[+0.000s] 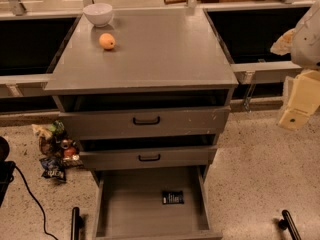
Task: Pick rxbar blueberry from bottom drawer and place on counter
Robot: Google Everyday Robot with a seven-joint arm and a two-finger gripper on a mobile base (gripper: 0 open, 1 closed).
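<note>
Lying flat on the floor of the bottom drawer (132, 206), the rxbar blueberry (172, 197) sits a little right of the middle, apart from all the side walls. The drawer is pulled fully out, so nothing covers the bar from above. Its long axis runs left to right in the camera view, parallel to the drawer fronts above it.

The gripper (299, 104) hangs at the right edge of the view, beside the cabinet and well above the counter top. Only a part of it is visible there, as pale yellow pieces under a white arm part, so I cannot tell whether it is open or closed. It seems to hold nothing, but this is hard to confirm from here.

From the gripper, the bar lies down and to the left, well apart, with the right wall of the drawer between them. In my judgement, the coming move must go over this wall and then down, with the jaws set across the short side of the bar.

The counter (160, 54) carries a white bowl (98, 14) and an orange fruit (107, 41) at its far left; much bare surface remains for placing.
</note>
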